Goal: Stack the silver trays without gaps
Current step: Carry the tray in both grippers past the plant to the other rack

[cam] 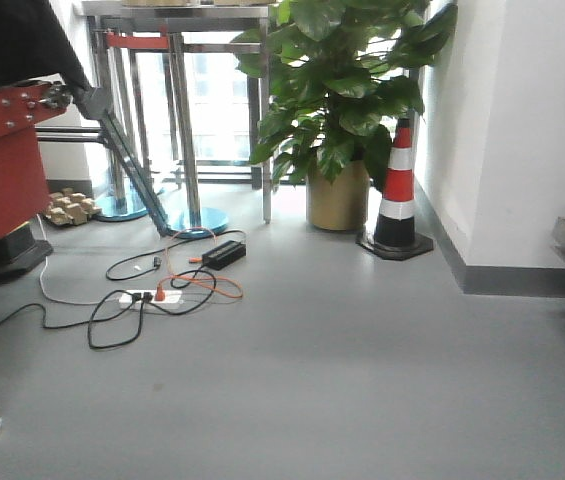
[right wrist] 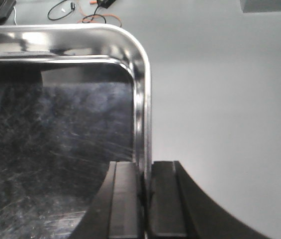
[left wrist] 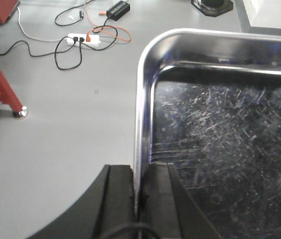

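**Tray pinched at both side rims**

Only one rounded corner of the silver tray [left wrist: 142, 94] shows ahead of each pair; the rest runs out of frame. The left fingers [left wrist: 124, 204] and right fingers [right wrist: 130, 204] each clamp its rim. Beyond the left fingers, a power strip [left wrist: 83, 39] with cables lies on the grey floor [left wrist: 70, 129].

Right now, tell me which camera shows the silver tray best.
The left wrist view: the silver tray shows its rounded corner, two rims and scratched bottom sharply, with the left hand clamping its rim. The right wrist view shows another corner, slightly softer, held in the right hand. The front view shows none of it.
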